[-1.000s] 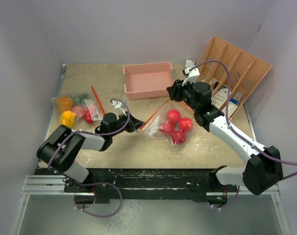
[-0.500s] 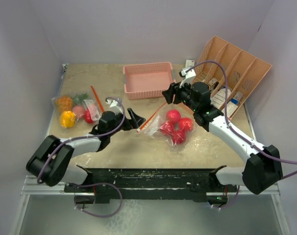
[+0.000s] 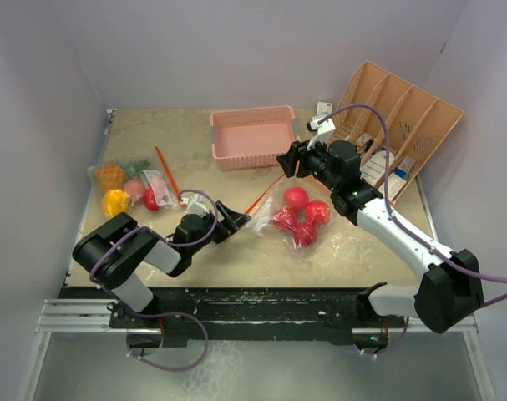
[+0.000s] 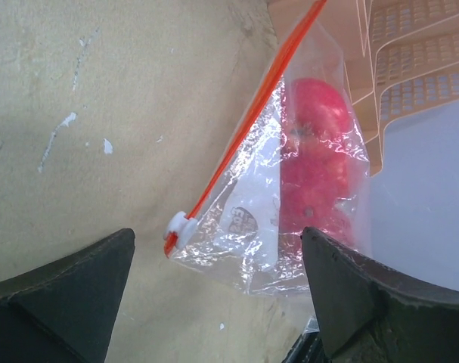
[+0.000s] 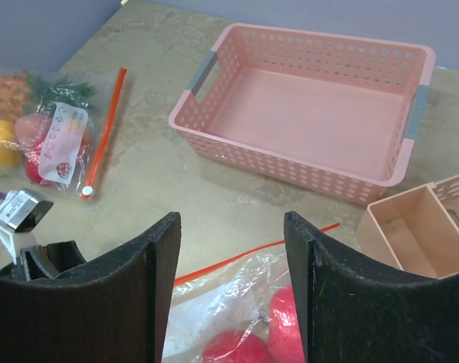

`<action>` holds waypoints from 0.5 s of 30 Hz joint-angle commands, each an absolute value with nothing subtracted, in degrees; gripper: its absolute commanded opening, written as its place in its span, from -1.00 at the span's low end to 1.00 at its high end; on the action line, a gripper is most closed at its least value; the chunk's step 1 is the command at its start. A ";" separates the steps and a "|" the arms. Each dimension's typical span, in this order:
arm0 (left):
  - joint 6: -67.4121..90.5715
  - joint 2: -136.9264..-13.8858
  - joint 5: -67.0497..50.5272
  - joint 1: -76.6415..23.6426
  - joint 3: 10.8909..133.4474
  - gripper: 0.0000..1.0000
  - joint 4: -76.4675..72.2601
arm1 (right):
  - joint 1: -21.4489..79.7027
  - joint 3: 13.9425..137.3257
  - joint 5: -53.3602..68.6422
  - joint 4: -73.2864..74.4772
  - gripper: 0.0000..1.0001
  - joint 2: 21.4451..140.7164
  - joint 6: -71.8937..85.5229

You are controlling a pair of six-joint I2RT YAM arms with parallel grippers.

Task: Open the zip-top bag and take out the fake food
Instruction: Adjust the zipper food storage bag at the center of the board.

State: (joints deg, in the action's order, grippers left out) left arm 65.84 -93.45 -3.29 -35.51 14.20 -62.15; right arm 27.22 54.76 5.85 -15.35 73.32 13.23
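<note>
Red plastic fruits [image 3: 299,213] lie inside a clear zip-top bag [image 3: 266,219] at mid-table, with the white slider [image 4: 178,224] at the near end of its red zipper strip [image 4: 244,128]. The left gripper [image 3: 231,219] sits low just beside that corner, jaws spread wide and empty. The right gripper [image 3: 288,160] hovers over the bag's far edge, jaws apart, pinching nothing. A pineapple [image 3: 111,175] and a yellow pepper [image 3: 115,203] lie in a second bag [image 3: 157,188] at the left.

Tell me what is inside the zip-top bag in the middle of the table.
Red round fake fruits show through the clear bag, bunched together. They overlap and the plastic is crinkled and glares, so their exact number, and anything beneath them, stays hidden.
</note>
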 commanded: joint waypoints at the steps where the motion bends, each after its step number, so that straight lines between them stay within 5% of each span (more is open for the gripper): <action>1: 69.96 -89.29 3.63 -38.52 13.70 0.87 -63.36 | 27.07 54.49 6.52 -17.39 0.20 71.54 12.81; 15: 71.79 -95.19 4.78 -41.57 17.46 0.43 -65.46 | 27.07 54.01 5.29 -16.54 0.20 70.38 12.59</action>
State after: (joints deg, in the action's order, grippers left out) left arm 69.45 -90.85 5.21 -40.53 15.51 -59.27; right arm 27.22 53.98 5.58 -15.31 73.21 13.26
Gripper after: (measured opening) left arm 0.744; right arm 0.595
